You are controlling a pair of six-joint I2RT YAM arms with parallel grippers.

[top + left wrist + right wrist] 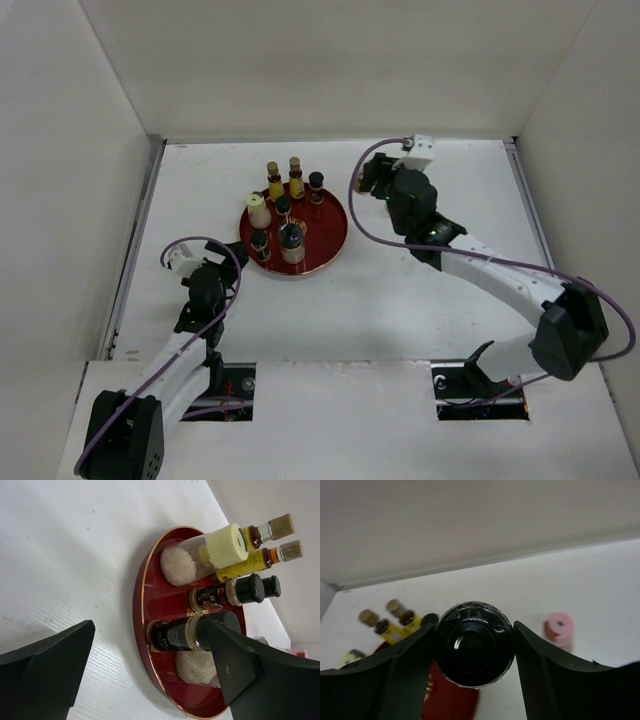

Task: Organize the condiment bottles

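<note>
The round red tray (328,228) sits toward the far edge of the bench (400,310), left of its middle. It holds seven bottles: two amber bottles (274,182) at the back, one cream-capped bottle (226,545) with white grains in it, and four dark-capped bottles (292,238).

An eighth, a black-capped bottle (474,645), is clenched between the fingers (405,670) of the right gripper (372,180), right of the tray near the far edge. A ninth, a pink-capped bottle (559,628), stands alone on the bench, apart from the tray.

The left gripper (150,627) is spread wide, grasping nothing, and faces the tray from the left-edge side.
</note>
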